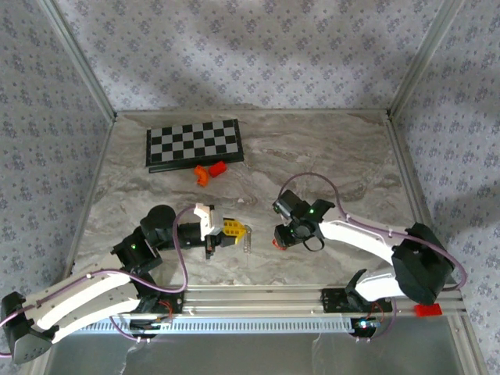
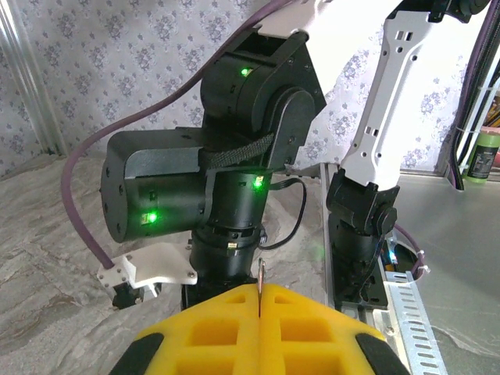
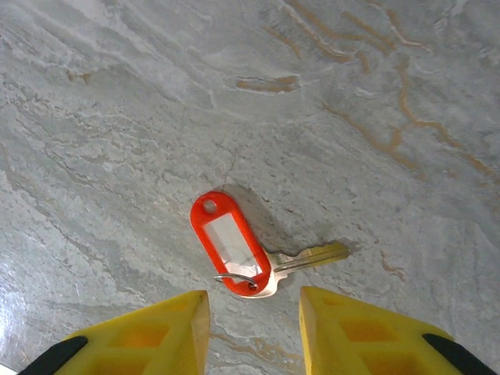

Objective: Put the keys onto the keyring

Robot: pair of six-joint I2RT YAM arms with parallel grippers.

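Observation:
The keyring (image 3: 230,244), a red oblong tag with a thin wire ring (image 3: 238,278) at its near end, lies flat on the marble table. One silver key (image 3: 308,256) lies beside it, its head tucked under the tag's ring end. Whether it is threaded on the ring I cannot tell. My right gripper (image 3: 254,332) hangs open just above them, touching neither. My left gripper (image 2: 260,305) is shut on a second thin key (image 2: 260,279), held edge-on and sticking out of the fingertips. From above, that held key (image 1: 248,237) points toward the near side, a short gap away from the right gripper.
A black-and-white chessboard (image 1: 194,143) lies at the back left of the table (image 1: 344,156), with two orange blocks (image 1: 209,170) in front of it. The right arm's wrist (image 2: 234,180) stands close in front of the left gripper. A metal rail (image 1: 258,301) runs along the near edge.

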